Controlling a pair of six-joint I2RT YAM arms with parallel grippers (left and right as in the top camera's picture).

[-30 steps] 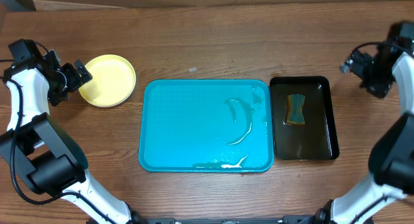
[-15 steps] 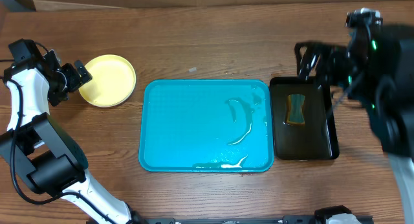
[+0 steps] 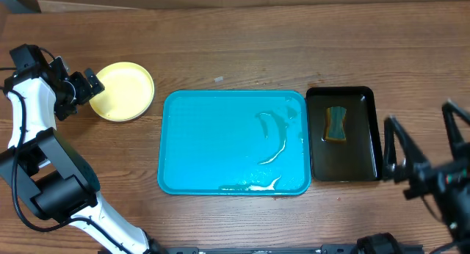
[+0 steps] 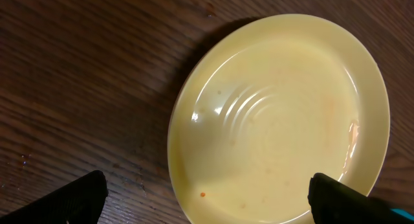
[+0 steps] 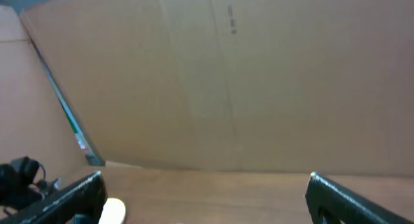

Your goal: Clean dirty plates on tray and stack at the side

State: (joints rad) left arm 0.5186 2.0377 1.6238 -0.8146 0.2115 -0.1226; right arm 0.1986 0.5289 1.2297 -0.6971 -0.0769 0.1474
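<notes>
- Left gripper (image 3: pixel 84 84): you see its jaws spread wide, with nothing held between them.
- Plate (image 3: pixel 125 90): this pale yellow plate lies on the counter (image 3: pixel 242 56) just ahead of the left gripper, which overlaps its near rim from overhead. You cannot tell whether the two touch.
- Left wrist view: the plate (image 4: pixel 278 120) fills the space between and beyond the two fingertips of the left gripper (image 4: pixel 210 198). A tiny red speck (image 4: pixel 202 194) sits on its near edge.
- Right gripper (image 3: pixel 418 118): its jaws also stand fully apart and grasp nothing. It looms large in the overhead view, raised above the counter.
- Black tray (image 3: pixel 371 136): it lies just beside the right gripper, on the side facing the left gripper, and holds a sponge (image 3: pixel 336 124).
- Tray (image 3: pixel 191 136): this turquoise tray lies between the two grippers, touching or almost touching the black tray and apart from the plate. Its floor shows pale wet streaks (image 3: pixel 273 136).
- Right wrist view: the right gripper (image 5: pixel 210 197) faces a cardboard wall (image 5: pixel 226 81). The plate (image 5: pixel 113 211) appears far off, near one fingertip.
</notes>
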